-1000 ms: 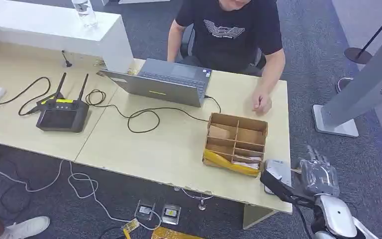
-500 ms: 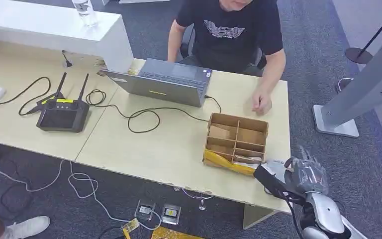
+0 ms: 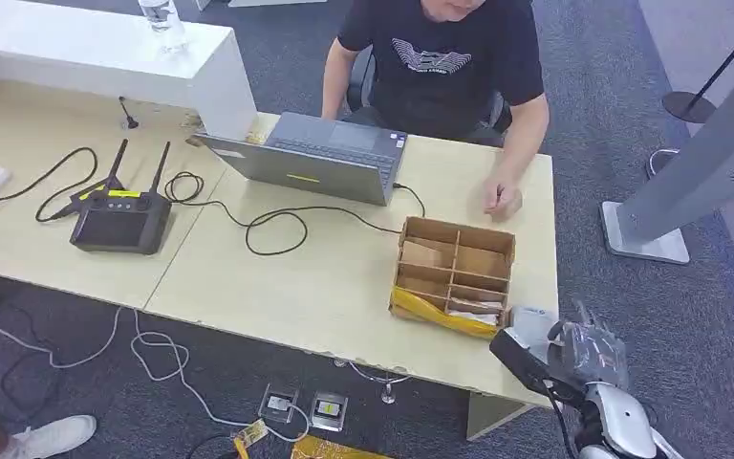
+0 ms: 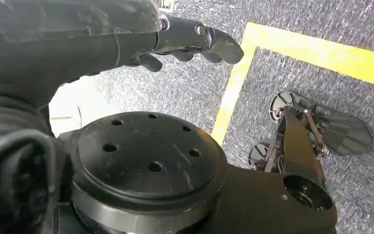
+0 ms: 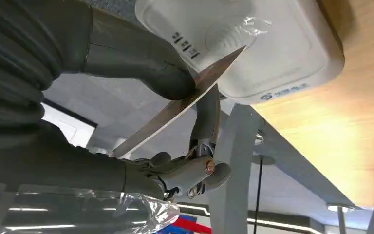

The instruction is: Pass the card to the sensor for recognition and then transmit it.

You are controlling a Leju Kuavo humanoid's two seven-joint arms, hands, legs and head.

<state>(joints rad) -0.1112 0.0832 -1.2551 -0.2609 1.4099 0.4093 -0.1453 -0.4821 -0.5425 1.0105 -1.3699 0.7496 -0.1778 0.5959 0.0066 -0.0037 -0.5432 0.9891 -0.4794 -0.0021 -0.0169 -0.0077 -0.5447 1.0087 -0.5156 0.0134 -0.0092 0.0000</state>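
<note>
In the right wrist view my right hand [image 5: 126,97] pinches a thin card [image 5: 185,100] between thumb and a finger. The card is seen edge-on, tilted, with its far end just over the white sensor [image 5: 272,44]; whether they touch I cannot tell. In the head view the right hand [image 3: 591,349] hovers at the near right corner of the table [image 3: 325,287], beside the sensor [image 3: 528,321]. My left hand [image 4: 126,34] hangs over the grey carpet with its fingers loosely extended and holds nothing.
A divided wooden box [image 3: 454,273] stands just beyond the sensor. A seated person rests a hand [image 3: 504,201] on the table behind it, next to a laptop [image 3: 311,158]. A black controller [image 3: 119,222] and cables lie left. A grey stand base [image 3: 645,239] is on the right floor.
My right hand has moved down with the card, closing in on the sensor and covering part of it. The person and the table things have stayed put.
</note>
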